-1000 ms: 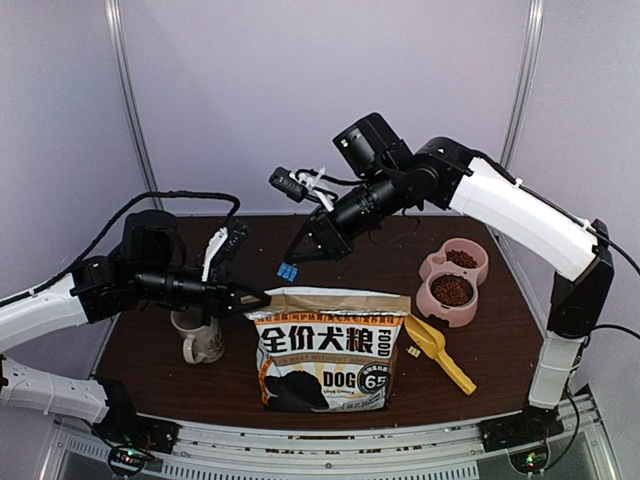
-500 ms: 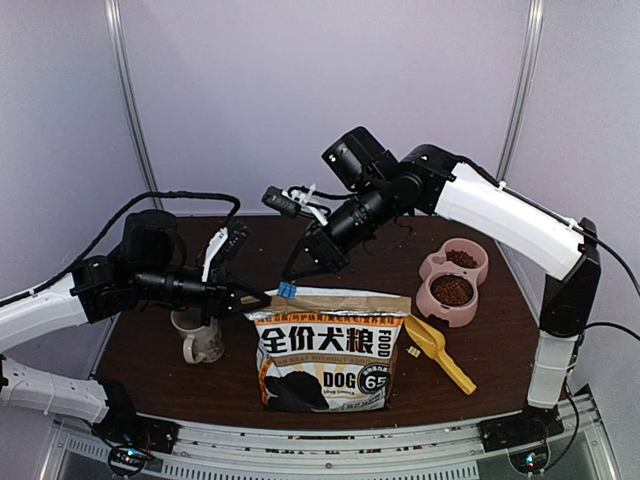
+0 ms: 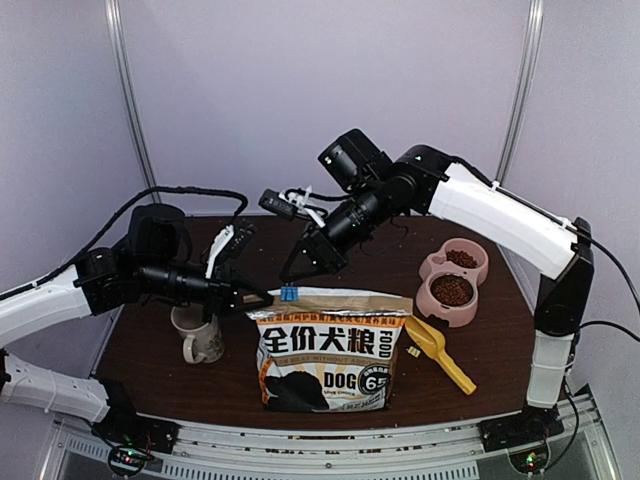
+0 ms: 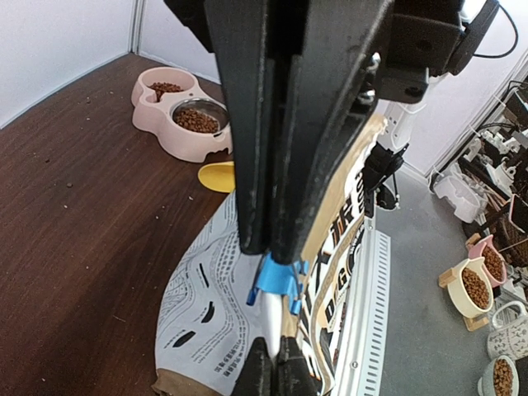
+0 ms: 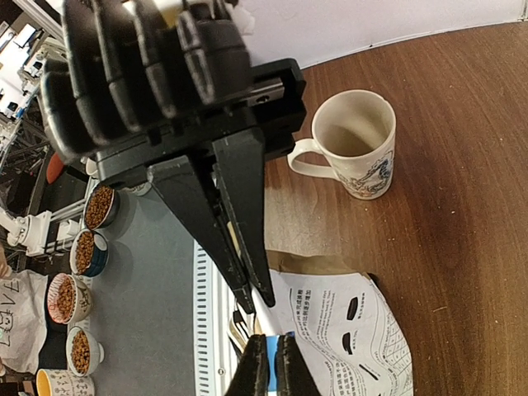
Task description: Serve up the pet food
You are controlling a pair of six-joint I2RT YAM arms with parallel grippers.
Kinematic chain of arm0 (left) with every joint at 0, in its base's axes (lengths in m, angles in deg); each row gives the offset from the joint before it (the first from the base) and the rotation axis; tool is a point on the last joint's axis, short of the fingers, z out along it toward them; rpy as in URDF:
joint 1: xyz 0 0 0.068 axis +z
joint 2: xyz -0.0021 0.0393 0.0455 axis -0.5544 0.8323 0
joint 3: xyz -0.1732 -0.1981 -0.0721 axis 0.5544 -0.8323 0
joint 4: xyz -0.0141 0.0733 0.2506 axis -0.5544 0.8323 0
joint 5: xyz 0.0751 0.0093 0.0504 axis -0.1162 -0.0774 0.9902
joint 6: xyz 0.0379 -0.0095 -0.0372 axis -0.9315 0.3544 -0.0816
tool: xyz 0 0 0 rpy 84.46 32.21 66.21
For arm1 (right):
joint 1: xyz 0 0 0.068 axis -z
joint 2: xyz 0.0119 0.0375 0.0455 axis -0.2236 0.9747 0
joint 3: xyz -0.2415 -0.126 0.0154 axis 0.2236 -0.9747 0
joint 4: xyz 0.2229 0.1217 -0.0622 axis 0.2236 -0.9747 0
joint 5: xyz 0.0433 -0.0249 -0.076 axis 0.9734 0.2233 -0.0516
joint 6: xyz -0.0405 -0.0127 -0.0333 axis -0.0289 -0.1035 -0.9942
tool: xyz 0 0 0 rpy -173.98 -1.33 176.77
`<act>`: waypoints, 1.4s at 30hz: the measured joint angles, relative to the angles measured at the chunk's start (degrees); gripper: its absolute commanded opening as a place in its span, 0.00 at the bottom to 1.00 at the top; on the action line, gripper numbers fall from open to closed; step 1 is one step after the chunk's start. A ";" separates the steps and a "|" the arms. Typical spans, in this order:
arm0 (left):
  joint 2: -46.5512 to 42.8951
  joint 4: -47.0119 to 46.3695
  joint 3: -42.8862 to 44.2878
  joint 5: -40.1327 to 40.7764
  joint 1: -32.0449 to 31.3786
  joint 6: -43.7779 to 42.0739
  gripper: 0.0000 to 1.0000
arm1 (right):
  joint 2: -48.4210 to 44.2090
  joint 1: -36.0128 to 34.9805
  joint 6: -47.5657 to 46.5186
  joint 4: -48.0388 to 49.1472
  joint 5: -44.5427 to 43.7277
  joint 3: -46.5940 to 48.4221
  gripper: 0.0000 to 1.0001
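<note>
The brown "DOG FOOD" bag (image 3: 330, 350) stands upright at the table's front centre. My left gripper (image 3: 262, 297) is shut on the left end of its top edge, and in the left wrist view its tips (image 4: 274, 367) pinch the bag's pale folded edge (image 4: 198, 297). My right gripper (image 3: 288, 280) comes down from behind, shut on a blue clip (image 3: 288, 293) that sits at the bag's top edge. The right wrist view shows that clip (image 5: 270, 351) between my fingers. Pet food (image 3: 452, 290) fills both cups of the pink double bowl (image 3: 428, 268).
A yellow scoop (image 3: 438, 352) lies right of the bag, in front of the bowl. A white mug (image 3: 200, 340) stands left of the bag, under my left arm. Crumbs dot the brown table (image 3: 150, 350). Several bowls of kibble (image 5: 82, 247) stand off the table.
The right gripper has come down with the blue clip, from above the bag to its top edge. The left gripper has kept its hold on the bag.
</note>
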 measured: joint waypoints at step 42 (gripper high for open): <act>-13.40 0.42 -0.52 28.39 0.61 12.11 0.92 | -47.95 15.04 27.67 29.29 -29.62 -78.64 0.51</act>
